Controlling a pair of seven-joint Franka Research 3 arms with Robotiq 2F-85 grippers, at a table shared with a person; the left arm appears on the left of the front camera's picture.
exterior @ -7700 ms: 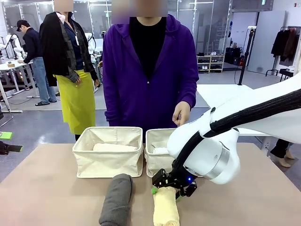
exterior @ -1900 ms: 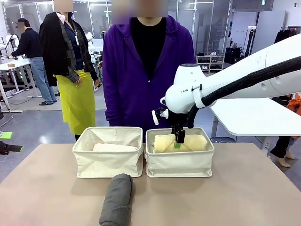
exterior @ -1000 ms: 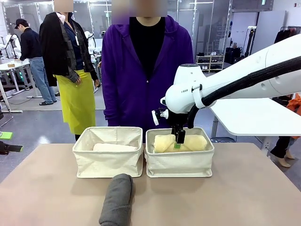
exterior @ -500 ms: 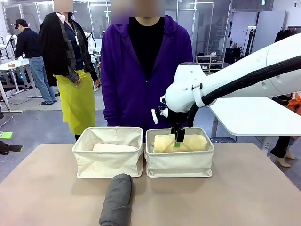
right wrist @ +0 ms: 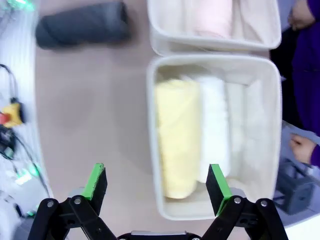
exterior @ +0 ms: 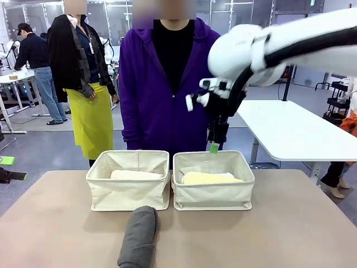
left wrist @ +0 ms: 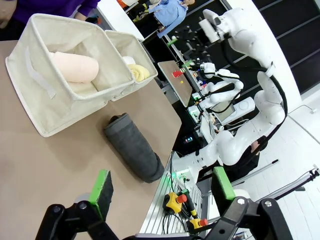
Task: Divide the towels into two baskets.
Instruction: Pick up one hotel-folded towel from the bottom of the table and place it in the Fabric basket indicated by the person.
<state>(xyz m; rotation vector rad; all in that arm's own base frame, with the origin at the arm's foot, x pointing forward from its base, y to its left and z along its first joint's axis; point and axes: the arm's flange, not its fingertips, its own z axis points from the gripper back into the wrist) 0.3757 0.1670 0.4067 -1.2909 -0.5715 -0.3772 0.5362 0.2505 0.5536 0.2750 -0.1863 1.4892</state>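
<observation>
Front view across the table [exterior: 56, 223] toward the person [exterior: 167, 95]; right wrist overhead, left wrist low, oblique; baskets [exterior: 128, 195] in all.

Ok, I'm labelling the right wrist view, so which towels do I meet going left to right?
In order: grey towel → yellow towel → white towel. The pink towel overlaps those two, so it is left out.

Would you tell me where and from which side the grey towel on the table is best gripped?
Grip the grey towel around its middle, coming down from above and pinching across its width. It lies flat on the table as a roll with both long sides clear, so a mid-length hold should keep it level.
</observation>
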